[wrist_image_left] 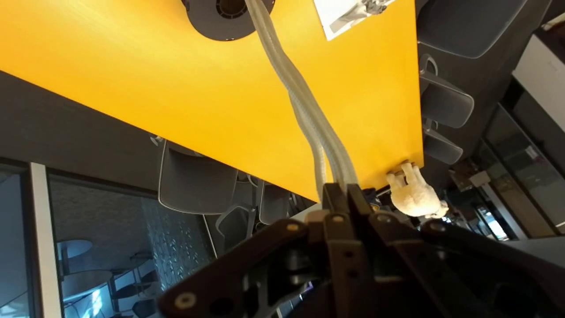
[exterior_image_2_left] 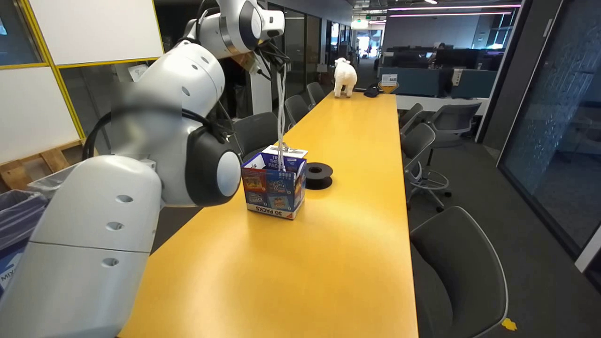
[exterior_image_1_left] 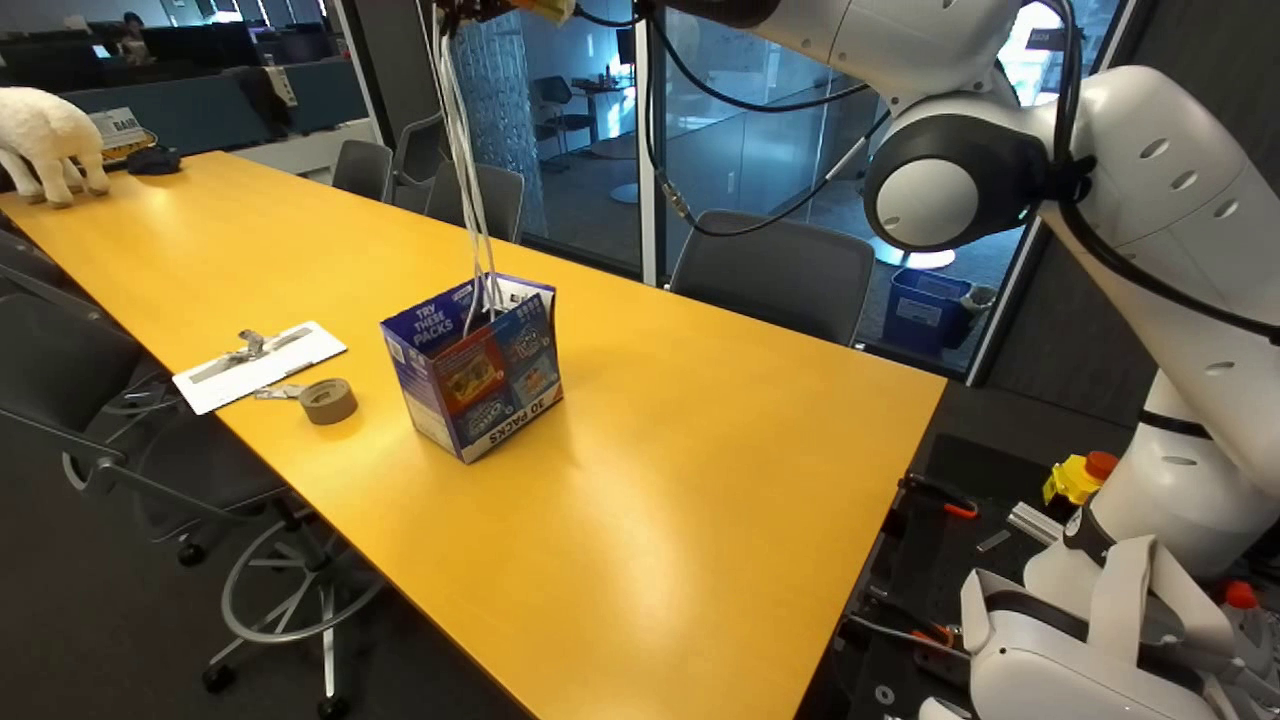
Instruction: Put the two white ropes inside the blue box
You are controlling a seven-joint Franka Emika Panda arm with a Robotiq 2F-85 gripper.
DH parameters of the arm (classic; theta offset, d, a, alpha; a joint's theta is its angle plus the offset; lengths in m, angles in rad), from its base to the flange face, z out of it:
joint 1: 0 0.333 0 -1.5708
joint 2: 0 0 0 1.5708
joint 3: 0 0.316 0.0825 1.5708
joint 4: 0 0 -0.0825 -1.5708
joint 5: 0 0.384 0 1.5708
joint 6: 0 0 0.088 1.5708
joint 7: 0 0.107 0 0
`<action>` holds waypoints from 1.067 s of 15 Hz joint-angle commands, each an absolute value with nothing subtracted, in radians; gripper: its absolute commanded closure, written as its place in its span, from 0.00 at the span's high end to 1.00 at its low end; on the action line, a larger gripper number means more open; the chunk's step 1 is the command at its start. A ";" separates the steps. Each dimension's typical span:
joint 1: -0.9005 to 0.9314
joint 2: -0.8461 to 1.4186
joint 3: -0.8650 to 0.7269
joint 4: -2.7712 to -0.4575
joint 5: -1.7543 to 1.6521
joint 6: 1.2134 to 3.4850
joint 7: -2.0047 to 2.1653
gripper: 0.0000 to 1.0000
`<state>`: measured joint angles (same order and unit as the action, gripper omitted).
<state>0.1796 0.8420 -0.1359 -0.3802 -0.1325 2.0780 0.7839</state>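
Clenched on the two white ropes (wrist_image_left: 296, 83) with the hand (wrist_image_left: 345, 190), pinched nearly together at the tips in the wrist view, with a strand running right in between. Held way up over the table (exterior_image_1_left: 700, 480), well clear of the blue box (exterior_image_1_left: 480, 380) itself. Rope-wise, dangling down in a loose bunch in both exterior views, with the lower part dipping past the rim and into the box. Can't make out the bottom ends though, tucked out of sight behind the printed walls. As for the box, standing upright on the table with the top open and "30 PACKS" printed upside down along the bottom. Just beside it, in an exterior view, a black spool (exterior_image_2_left: 320, 179), also partly in the wrist view. Over near the table edge, a white panel (exterior_image_1_left: 265, 368) with a crumpled silvery bit (exterior_image_1_left: 252, 343) on it, plus a brown roll of tape (exterior_image_1_left: 332, 412) close by. Way down at the far end, a fluffy white sheep figure (exterior_image_2_left: 345, 77). Along both sides, a bunch of dark chairs (exterior_image_1_left: 770, 270). Down by the base of the white arm (exterior_image_1_left: 1150, 230), a white headset (exterior_image_1_left: 1070, 655).
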 commanded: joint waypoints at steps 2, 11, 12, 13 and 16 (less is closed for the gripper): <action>0.177 0.865 -0.146 -0.384 -0.145 2.099 0.796 0.05; 0.170 0.926 -0.097 -0.434 -0.100 2.087 0.750 0.05; 0.167 0.933 -0.086 -0.443 -0.090 2.085 0.741 0.05; 0.165 0.937 -0.075 -0.451 -0.078 2.083 0.732 0.05; 0.143 1.004 -0.030 -0.393 -0.020 2.031 0.690 0.05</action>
<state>0.1692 0.9513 -0.0744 -0.4608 -0.0730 2.0705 0.7479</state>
